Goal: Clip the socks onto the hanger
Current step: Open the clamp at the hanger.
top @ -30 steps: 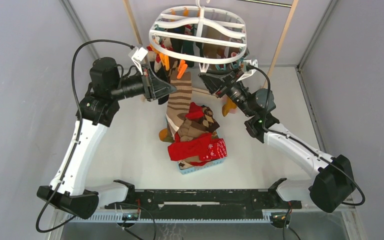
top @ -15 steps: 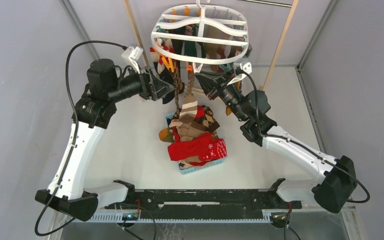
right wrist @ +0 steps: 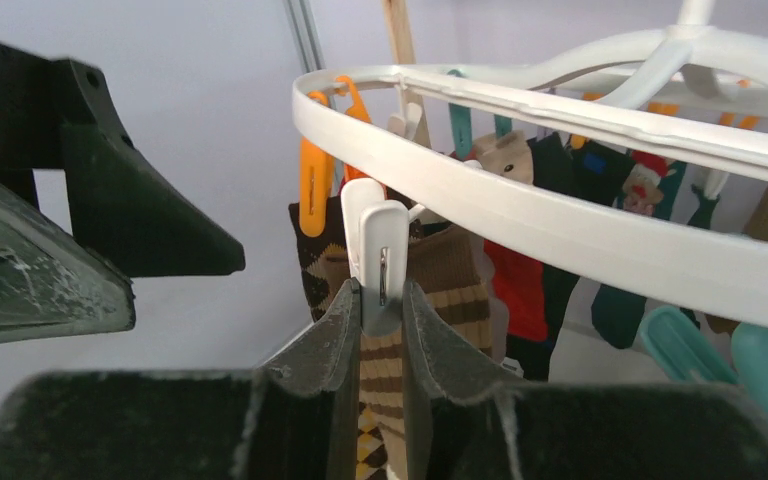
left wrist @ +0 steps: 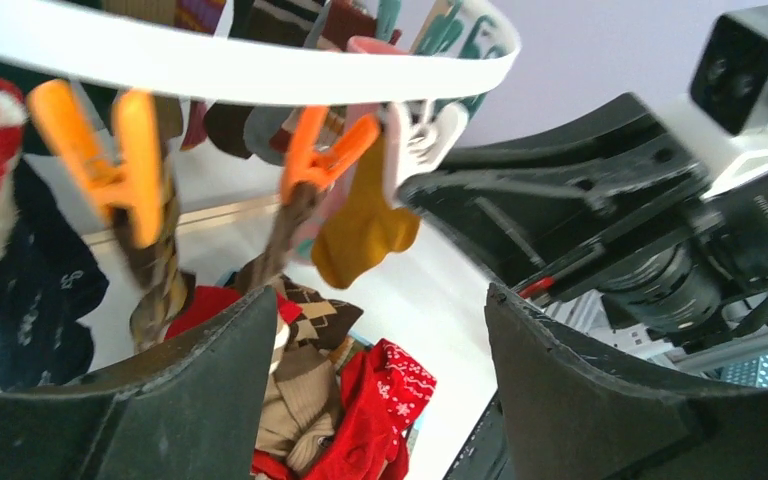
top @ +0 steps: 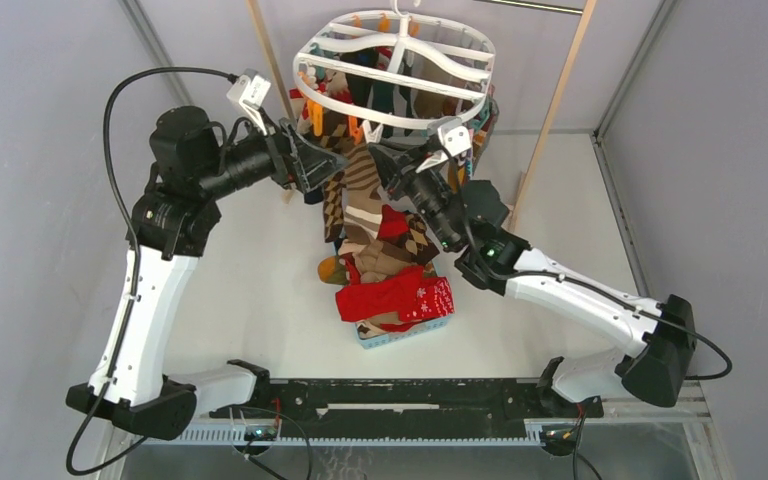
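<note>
The white oval hanger (top: 401, 45) hangs at the back with several socks pinned to it. A brown striped sock (top: 362, 205) dangles from its front rim over the pile. My right gripper (right wrist: 381, 290) is shut on a white clothespin (right wrist: 381, 235) under the rim (right wrist: 560, 220), with the striped sock (right wrist: 465, 295) just behind its fingers. My left gripper (left wrist: 378, 300) is open and holds nothing, just left of the sock, below the orange clothespins (left wrist: 135, 160). The right gripper (top: 388, 160) faces the left gripper (top: 332, 165) across the sock.
A light-blue basket (top: 400, 337) under the hanger holds loose socks, argyle and a red snowflake sock (top: 425, 298). A mustard sock (left wrist: 365, 230) hangs from the ring. Pale wooden rack poles (top: 265, 45) stand either side. Grey walls close in at the left, right and back.
My left gripper has opened, let go of the striped sock and risen a little. The right gripper moved left and closed on the white clothespin. The hanger swung slightly.
</note>
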